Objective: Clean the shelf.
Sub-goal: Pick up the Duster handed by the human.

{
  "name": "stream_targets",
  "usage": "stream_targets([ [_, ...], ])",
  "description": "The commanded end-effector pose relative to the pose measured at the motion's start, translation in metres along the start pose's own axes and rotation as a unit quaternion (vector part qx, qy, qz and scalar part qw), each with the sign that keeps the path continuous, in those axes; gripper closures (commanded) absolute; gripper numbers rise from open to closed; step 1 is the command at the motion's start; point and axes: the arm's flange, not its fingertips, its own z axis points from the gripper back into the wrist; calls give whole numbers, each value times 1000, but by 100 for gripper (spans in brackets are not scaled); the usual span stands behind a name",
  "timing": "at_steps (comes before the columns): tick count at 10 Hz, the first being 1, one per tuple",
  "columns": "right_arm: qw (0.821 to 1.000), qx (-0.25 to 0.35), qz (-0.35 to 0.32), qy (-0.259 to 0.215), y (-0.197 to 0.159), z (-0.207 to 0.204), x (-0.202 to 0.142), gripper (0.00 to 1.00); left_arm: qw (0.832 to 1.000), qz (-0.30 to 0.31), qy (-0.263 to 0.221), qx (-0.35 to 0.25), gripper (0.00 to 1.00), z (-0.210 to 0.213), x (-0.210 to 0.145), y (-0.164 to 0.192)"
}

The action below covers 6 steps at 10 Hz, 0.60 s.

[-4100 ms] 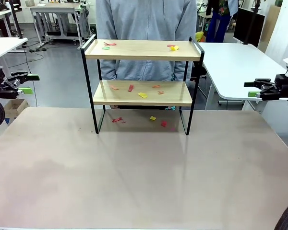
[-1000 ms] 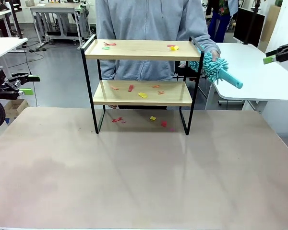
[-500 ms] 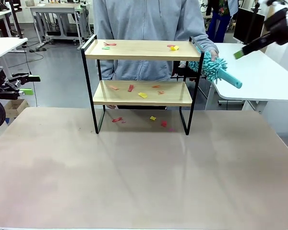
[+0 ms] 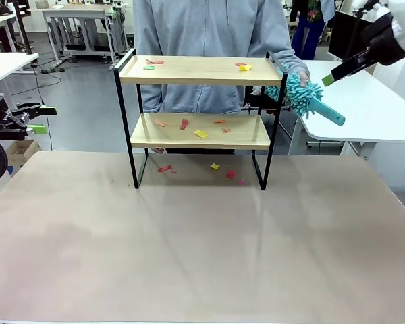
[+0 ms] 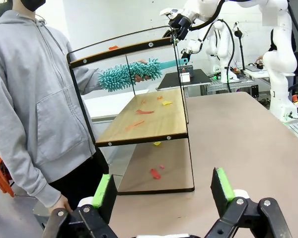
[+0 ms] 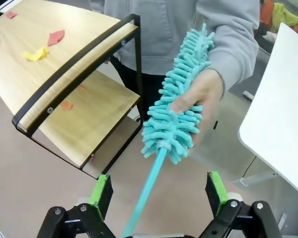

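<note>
At the far left, the left gripper hangs off the table's edge, level with the lower board of the shelf, its fingers spread wide and holding nothing. The shelf stands upright at the far middle of the table, just in front of a person in a grey hooded top. Paper scraps lie on it: red and green bits at the left end of the top board, yellow and red at the right end, several more on the lower board. A few also lie on the table beneath it (red and yellow mostly). To the right of the shelf's end rail, the person's hand is clenched around the fluffy head of a teal duster, with the handle slanting down and away from the shelf. The right gripper is raised above the white side table at the right, its fingers released and pointing toward the duster. In the right wrist view the handle runs between the two green pads, both well apart from it.
</note>
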Motion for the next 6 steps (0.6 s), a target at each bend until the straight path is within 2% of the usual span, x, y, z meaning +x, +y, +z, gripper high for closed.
stream_targets([
  [1,1000,1,1,1,7,-3,3,0,1000,-3,3,1,0,-2,2,-2],
  [3,999,-6,-23,49,16,-7,-1,0,1000,-3,3,1,0,-2,2,-2],
  [6,992,-51,-28,114,18,-24,-8,0,1000,-3,3,1,0,-2,2,-2],
])
